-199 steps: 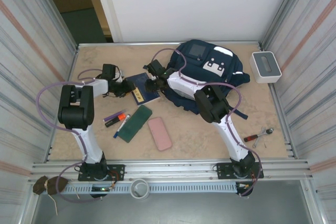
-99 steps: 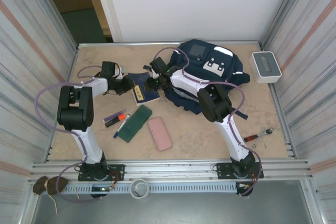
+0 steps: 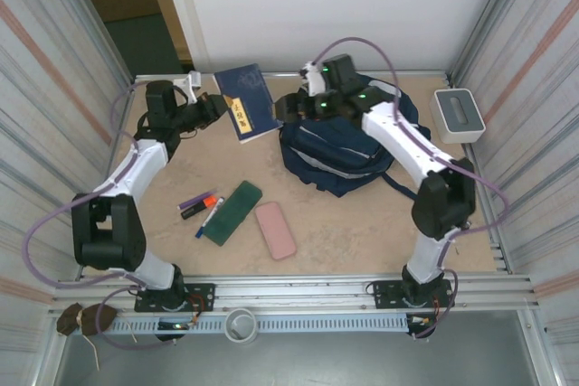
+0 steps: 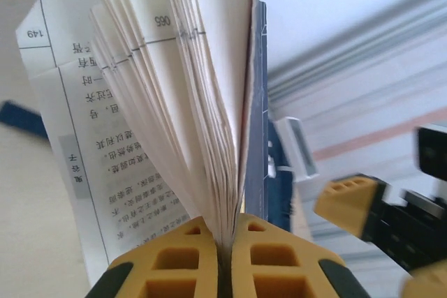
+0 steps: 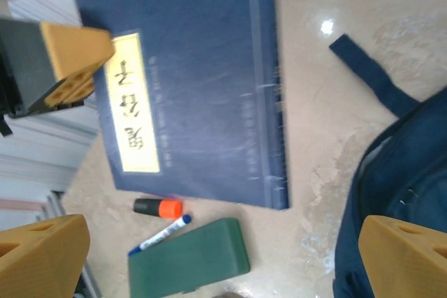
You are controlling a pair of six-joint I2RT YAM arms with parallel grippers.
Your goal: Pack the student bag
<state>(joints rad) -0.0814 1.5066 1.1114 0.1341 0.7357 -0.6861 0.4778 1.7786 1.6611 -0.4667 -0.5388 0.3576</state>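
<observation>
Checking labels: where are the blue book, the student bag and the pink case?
blue book (image 3: 251, 95), top external view, on its front cover.
student bag (image 3: 335, 162), top external view, on its navy fabric.
pink case (image 3: 275, 230), top external view, on its middle.

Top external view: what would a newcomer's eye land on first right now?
The blue book, clamped by the left gripper at the far left of the table, its pages fanning open in the left wrist view. Next, the navy student bag at far centre, with the right gripper open beside its left edge.
</observation>
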